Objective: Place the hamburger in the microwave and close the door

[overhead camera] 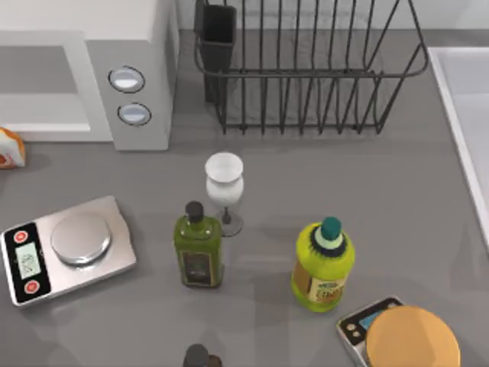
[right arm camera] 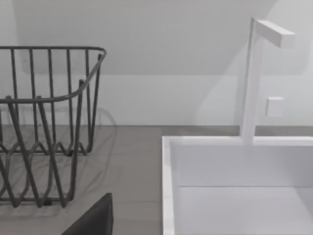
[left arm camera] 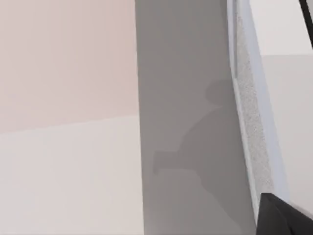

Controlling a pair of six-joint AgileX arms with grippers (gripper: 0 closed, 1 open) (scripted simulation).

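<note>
Grey table [overhead camera: 428, 229] carries the white microwave [overhead camera: 141, 46] at its far left, front cavity facing the near side. Just beside its lower left corner the hamburger [overhead camera: 9, 147] rests at the table's left edge, with a silver scale [overhead camera: 69, 248] nearby.

White microwave [overhead camera: 137, 46], orange-tan hamburger [overhead camera: 9, 149]

kitchen counter | microwave [overhead camera: 92, 76] | dish rack [overhead camera: 306, 69] | sink [right arm camera: 234, 186] with tap [right arm camera: 252, 78] | scale [overhead camera: 65, 248]
</note>
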